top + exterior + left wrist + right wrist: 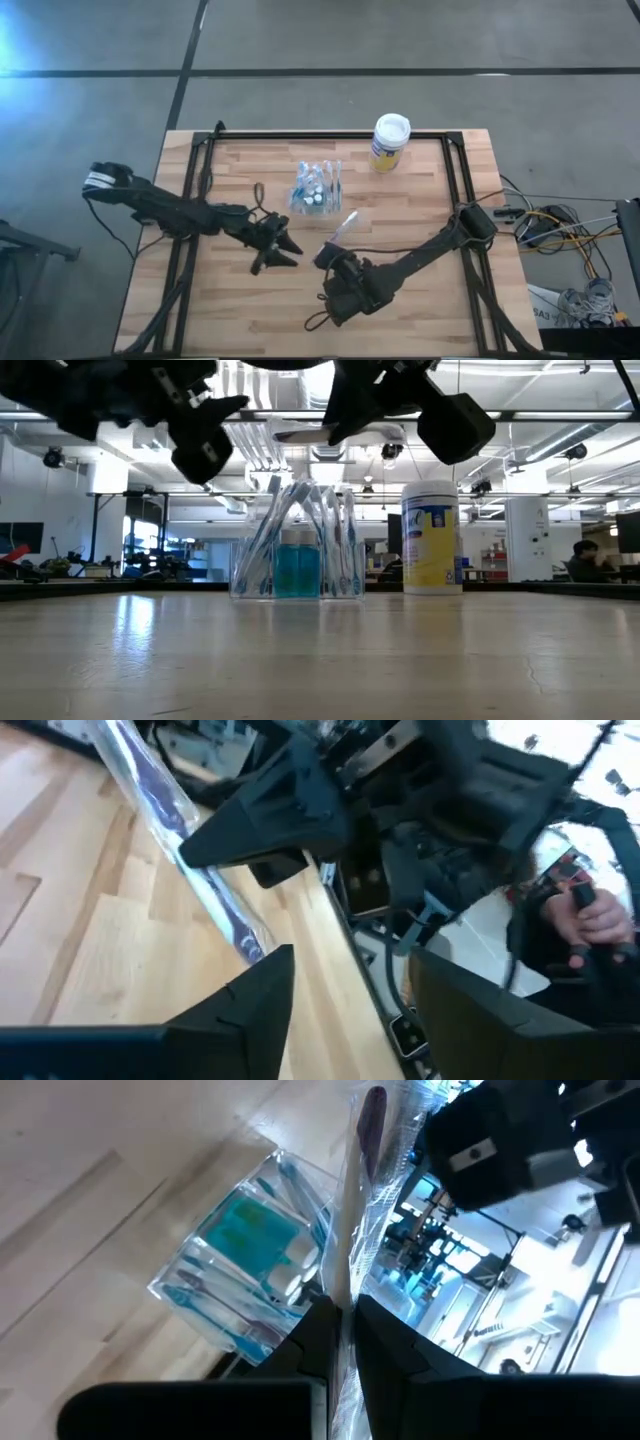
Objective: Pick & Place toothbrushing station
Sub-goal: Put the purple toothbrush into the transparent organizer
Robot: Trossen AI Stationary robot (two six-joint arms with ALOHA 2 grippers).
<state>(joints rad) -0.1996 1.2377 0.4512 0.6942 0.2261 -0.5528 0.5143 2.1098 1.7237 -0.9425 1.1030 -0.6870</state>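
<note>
From above: wooden bench [240,310] framed in black rails, with the clear toothbrush holder [316,188] standing near the middle toward the far side, and a white-lidded canister [390,141] to its right near the far rail, well apart from it. Left gripper [283,253] in front of the holder, fingers spread with nothing between them. Right gripper [335,250] just beside it, pressed together on a wrapped toothbrush [347,224] that points toward the holder, probably so it can be dropped in with the others. From bench height: holder upright on the bench, bristling with slim brushes around a teal block, canister standing to one side; both grippers hanging above, clear of the surface, the wrapped toothbrush held roughly level between them over the holder. From the left wrist: own two dark fingers [250,1010] wide apart at the bottom, the wrapped toothbrush crossing ahead of them, seemingly free of their touch though motion blur makes that hard to confirm; right gripper pinching the far part of the wrapper, so the brush hangs from that arm alone. From the right wrist: fingers [318,1335] closed on the clear wrapper, purple brush end rising past them, holder lying just beyond on the wood, in line for placing.
</note>
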